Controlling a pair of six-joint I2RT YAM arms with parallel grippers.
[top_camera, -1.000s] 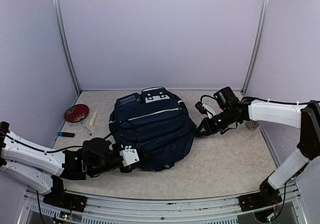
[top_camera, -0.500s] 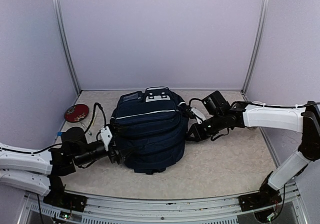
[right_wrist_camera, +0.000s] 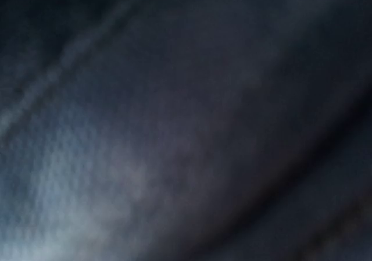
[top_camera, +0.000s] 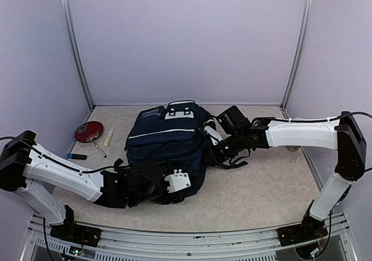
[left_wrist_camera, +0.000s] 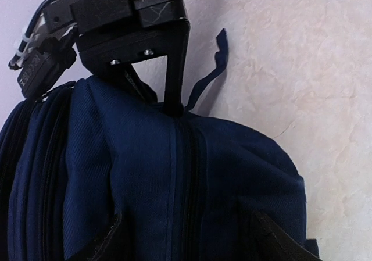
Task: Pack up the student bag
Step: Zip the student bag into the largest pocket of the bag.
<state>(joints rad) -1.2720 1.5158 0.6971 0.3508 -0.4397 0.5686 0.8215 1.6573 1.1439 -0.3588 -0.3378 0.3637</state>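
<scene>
The student bag (top_camera: 168, 139), dark navy with a thin white stripe, lies flat in the middle of the table, its top handle toward the back wall. My left gripper (top_camera: 189, 182) is at the bag's near end. In the left wrist view its fingers (left_wrist_camera: 102, 240) stand wide apart, open, either side of the bag's (left_wrist_camera: 145, 179) bulging end and a zip seam. My right gripper (top_camera: 212, 156) is shut, its tips pressed on the bag's right side (left_wrist_camera: 171, 107); whether it pinches fabric does not show. The right wrist view holds only blurred dark fabric (right_wrist_camera: 174, 127).
A red disc (top_camera: 89, 131), a pale yellow marker (top_camera: 108, 136), a pen (top_camera: 100, 150) and a small blue item (top_camera: 76, 156) lie at the left. A loose navy strap (left_wrist_camera: 212, 69) trails on the table by the bag. Walls and metal posts close in three sides.
My left gripper opened, swung out to the bag's left side, then came back to its near end with its jaws wide. The right gripper slid left onto the bag's right side.
</scene>
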